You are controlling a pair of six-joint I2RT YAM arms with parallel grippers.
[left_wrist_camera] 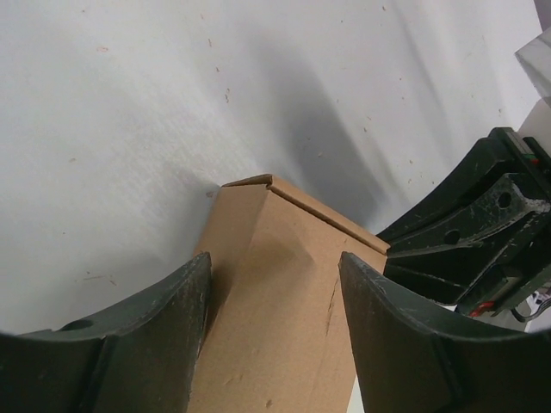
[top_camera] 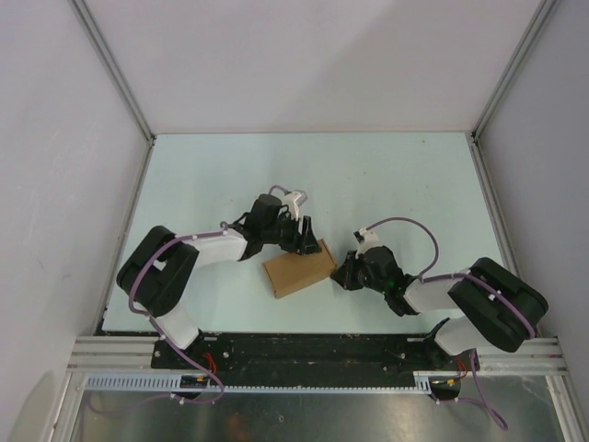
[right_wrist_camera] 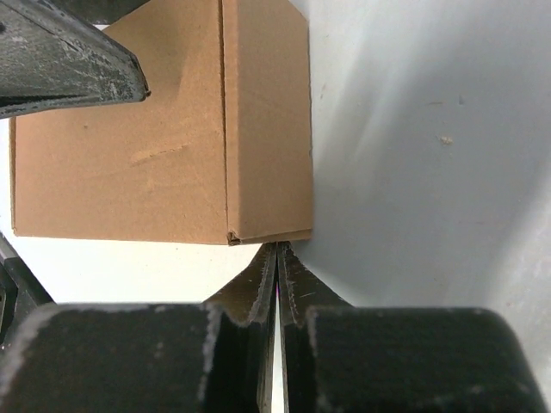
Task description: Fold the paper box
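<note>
The paper box (top_camera: pixel 299 270) is plain brown cardboard, unprinted, with a darker line along its crease. The bench (top_camera: pixel 386 175) is pale mint, flecked with tiny dark specks. The arms (top_camera: pixel 216 247) are black and white, trailing purple cables (top_camera: pixel 409 219). The fingers (left_wrist_camera: pixel 129 361) are matt black, scuffed grey. The walls (top_camera: pixel 55 138) are pale grey.

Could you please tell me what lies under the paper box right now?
The paper box rests on the pale table, and only bare table and my grippers show around its edges. Anything directly beneath it is covered by the cardboard.
</note>
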